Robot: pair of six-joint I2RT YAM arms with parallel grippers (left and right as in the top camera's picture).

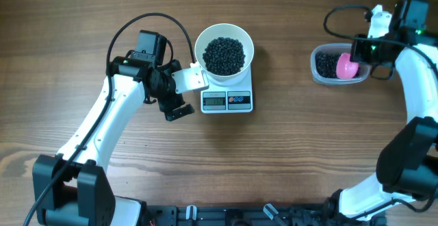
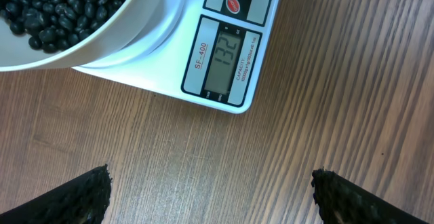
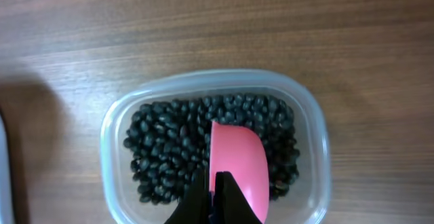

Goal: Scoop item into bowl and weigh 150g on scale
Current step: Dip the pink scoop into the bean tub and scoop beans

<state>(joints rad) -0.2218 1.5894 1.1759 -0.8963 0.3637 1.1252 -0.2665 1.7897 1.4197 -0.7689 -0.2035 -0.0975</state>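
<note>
The white bowl stands on the white scale and holds a heap of black beans. The scale's display reads 132. My left gripper hangs open over bare wood just left of the scale's front, with nothing between its fingers. My right gripper is shut on the handle of the pink scoop. The scoop's pink surface, bare of beans, moves over more beans in the clear tub.
The tub stands at the far right of the wooden table, well apart from the scale. A black cable loops above the left arm. Another cable curls by the right wrist.
</note>
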